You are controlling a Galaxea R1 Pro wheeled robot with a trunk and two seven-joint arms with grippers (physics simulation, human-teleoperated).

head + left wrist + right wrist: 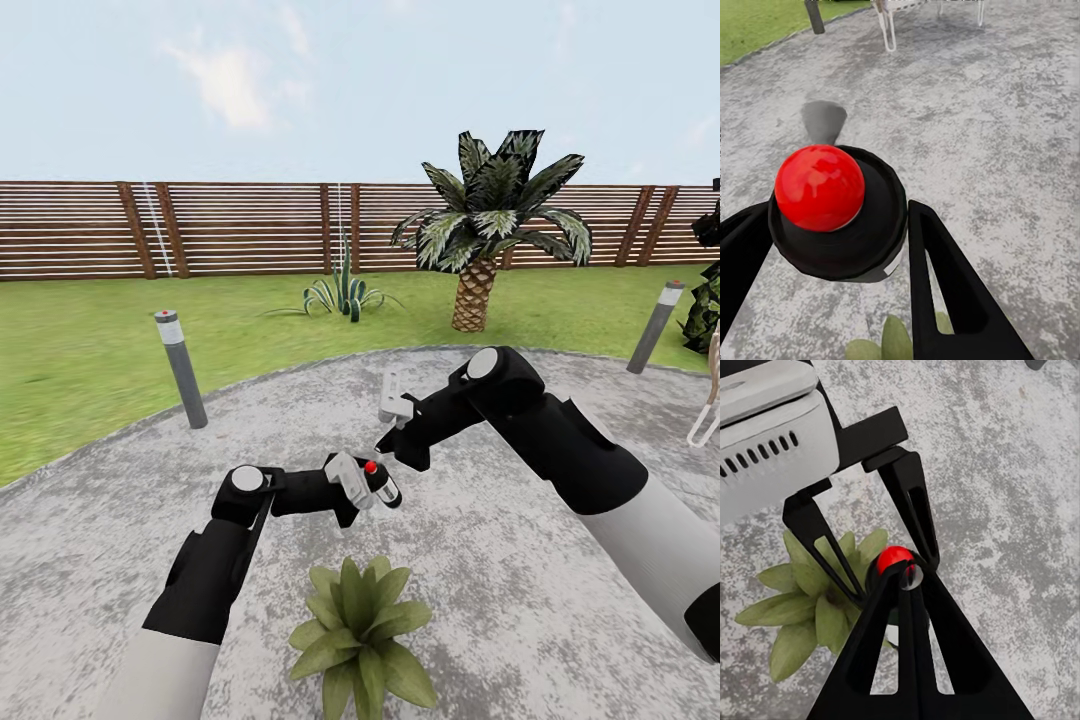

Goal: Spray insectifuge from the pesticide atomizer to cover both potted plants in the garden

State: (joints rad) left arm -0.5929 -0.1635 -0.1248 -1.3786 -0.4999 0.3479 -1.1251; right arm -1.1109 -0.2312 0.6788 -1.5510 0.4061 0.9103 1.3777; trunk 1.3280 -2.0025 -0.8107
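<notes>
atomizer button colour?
Red: the button on the pesticide atomizer, clearest in the left wrist view.

Over the grey paving the room between the two hands is almost gone: the left hand grips the pesticide atomizer, and the right hand, its fingers pressed together, comes down onto the bottle's red button. Straight below them the potted plant spreads its leaves, blocking any low pass there. Open paving lies to either side of the plant and ahead of the hands. Farther out stand a grey bollard at the left and another bollard at the right, a white wire chair at the right edge, and a palm on the lawn.
</notes>
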